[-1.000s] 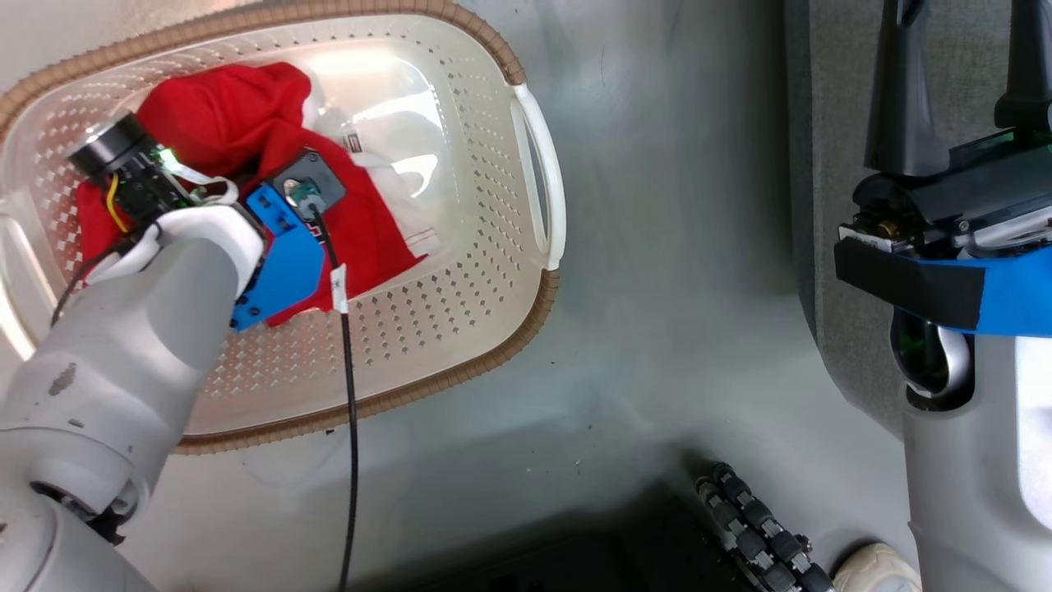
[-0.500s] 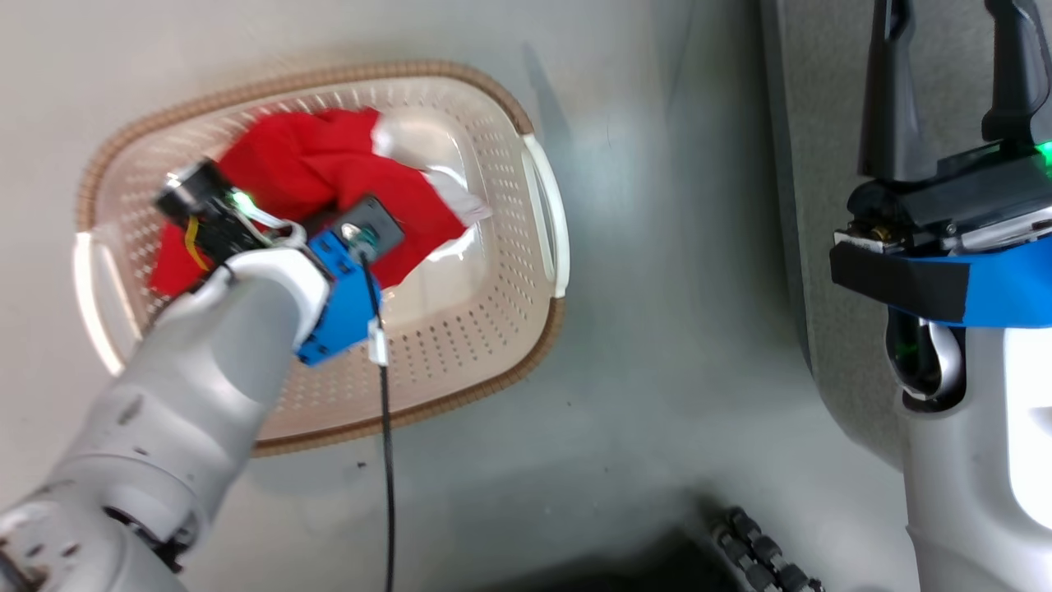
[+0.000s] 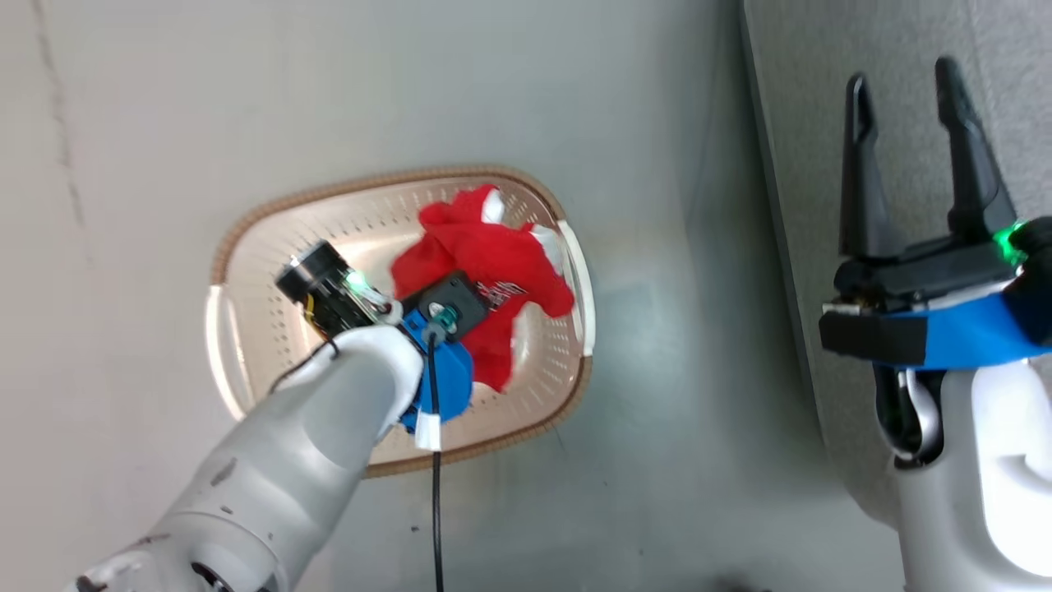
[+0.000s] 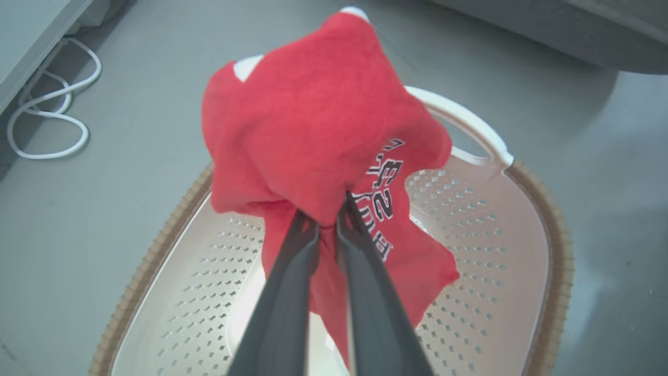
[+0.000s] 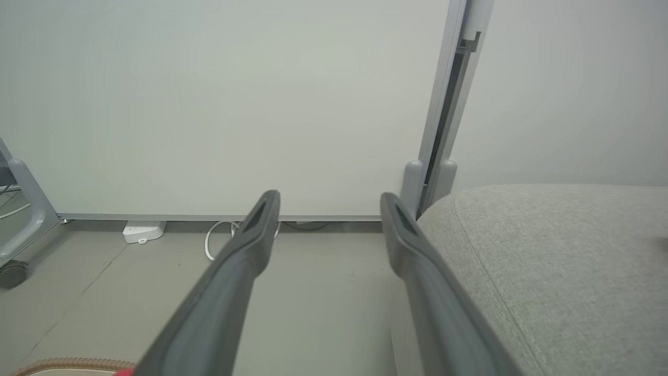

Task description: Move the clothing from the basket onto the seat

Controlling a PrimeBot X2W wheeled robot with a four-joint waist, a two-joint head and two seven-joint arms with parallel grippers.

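My left pincer [image 4: 329, 214] is clamped on the clothing [image 4: 313, 120], its two dark fingers nearly together with a pinch of red fabric caught between the tips. The garment bunches up beyond the tips and drapes down on both sides of the fingers. Black-and-white lettering with a "23" sits just to the right of the right finger, and white trim shows at the far edge of the bundle. Directly beneath this pincer lies the basket [image 4: 558, 250], cream with perforated walls and a brown rim, one white handle showing past the cloth. I cannot tell whether the lowest fold touches the basket bottom. The basket stands on the grey floor [image 4: 104, 219].

My right pincer [image 5: 329, 198] stands wide apart and holds nothing. The seat [image 5: 563, 250], grey woven fabric with a rounded corner, lies just to its right, with a strip of floor between seat and basket.
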